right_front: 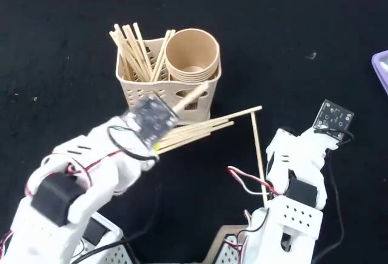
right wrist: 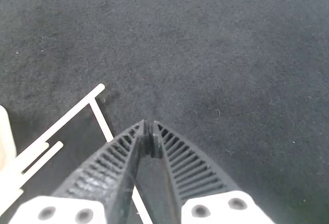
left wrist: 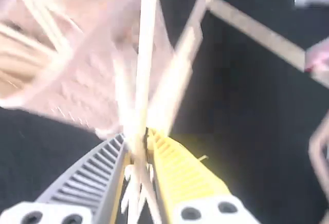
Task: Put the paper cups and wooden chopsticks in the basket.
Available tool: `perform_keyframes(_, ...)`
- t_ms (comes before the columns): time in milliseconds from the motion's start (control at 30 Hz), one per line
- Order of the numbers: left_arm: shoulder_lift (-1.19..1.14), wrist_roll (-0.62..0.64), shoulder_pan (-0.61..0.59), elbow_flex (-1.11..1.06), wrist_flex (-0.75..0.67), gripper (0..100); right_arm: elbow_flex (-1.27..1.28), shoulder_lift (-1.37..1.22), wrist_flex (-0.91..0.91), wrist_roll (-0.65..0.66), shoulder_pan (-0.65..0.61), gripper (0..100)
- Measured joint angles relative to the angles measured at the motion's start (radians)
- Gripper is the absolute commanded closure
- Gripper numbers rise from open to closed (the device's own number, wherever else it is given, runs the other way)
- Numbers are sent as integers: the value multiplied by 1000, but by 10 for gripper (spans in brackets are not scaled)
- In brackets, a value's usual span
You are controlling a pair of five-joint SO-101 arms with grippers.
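Black table (right_front: 73,52) bearing a basket (right_front: 145,94) and several loose chopsticks (right_front: 257,149).

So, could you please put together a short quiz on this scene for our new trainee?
1. True or false: the right gripper is shut and holds nothing.
2. What does the left gripper grip? A) a paper cup B) wooden chopsticks C) the basket
3. Fill in: the paper cups stand stacked inside the ____.
Key: 1 true; 2 B; 3 basket.
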State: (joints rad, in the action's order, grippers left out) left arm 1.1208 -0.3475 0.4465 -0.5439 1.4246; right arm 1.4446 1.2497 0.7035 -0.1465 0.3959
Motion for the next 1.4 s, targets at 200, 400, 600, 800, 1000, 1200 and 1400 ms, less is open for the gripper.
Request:
perform_keyframes(200, 6, 160, -32, 28, -344, 970, 0, 0, 0, 0, 0, 980)
perform_keyframes(400, 6, 284, -173, -71, -715, 970, 0, 0, 0, 0, 0, 980)
perform_keyframes(600, 5, 293, -206, -160, -741, 970, 0, 0, 0, 0, 0, 980)
perform_keyframes(800, 6, 239, -104, -140, -393, 970, 0, 0, 0, 0, 0, 980)
perform_keyframes(1000, 6, 58, 69, -233, -149, 970, 0, 0, 0, 0, 0, 980)
perform_keyframes(1200, 6, -28, 86, -525, -249, 970, 0, 0, 0, 0, 0, 980)
perform_keyframes(1400, 5, -80, -9, -758, -436, 970, 0, 0, 0, 0, 0, 979)
